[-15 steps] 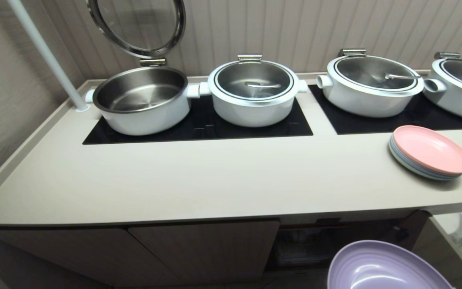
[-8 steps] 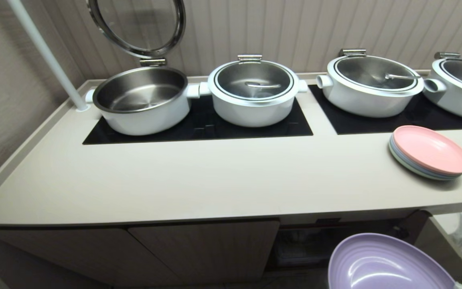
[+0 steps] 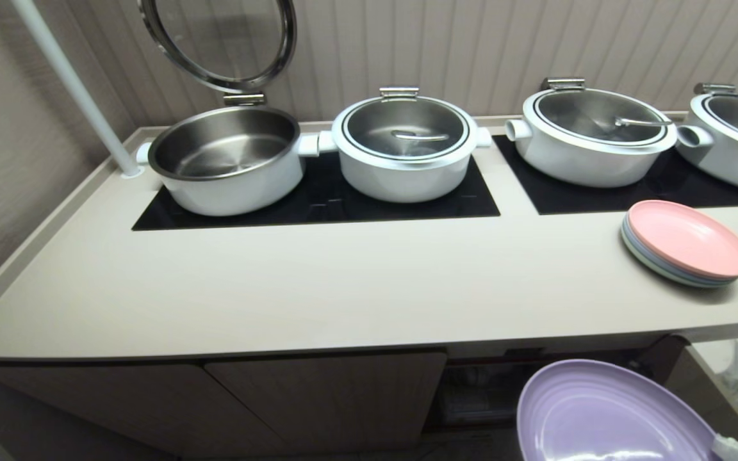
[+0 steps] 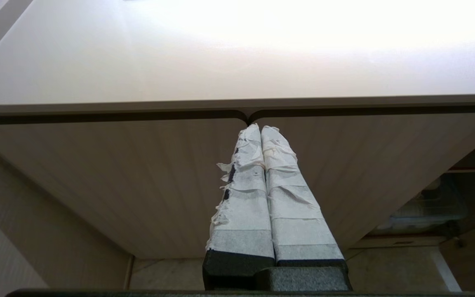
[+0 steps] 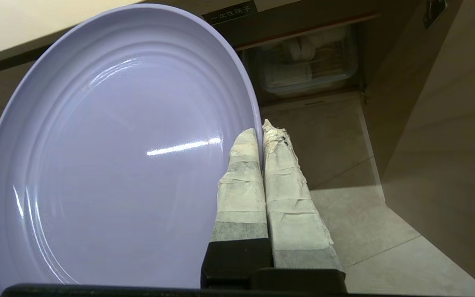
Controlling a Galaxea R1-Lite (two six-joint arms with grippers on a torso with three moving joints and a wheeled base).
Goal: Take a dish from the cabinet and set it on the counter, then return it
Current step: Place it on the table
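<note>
dish (image 5: pixel 109 156) pinched at its rim by right gripper (image 5: pixel 262 132), held tilted below counter (image 3: pixel 343 288) edge, probably to clear it.

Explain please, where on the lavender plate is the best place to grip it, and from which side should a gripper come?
Probably at the rim, coming edge-on from outside the plate. The lavender plate is shallow and wide, so only its thin raised rim fits between two fingers. The right gripper already does this: shut on the rim, one finger inside, one behind, below the counter.
</note>
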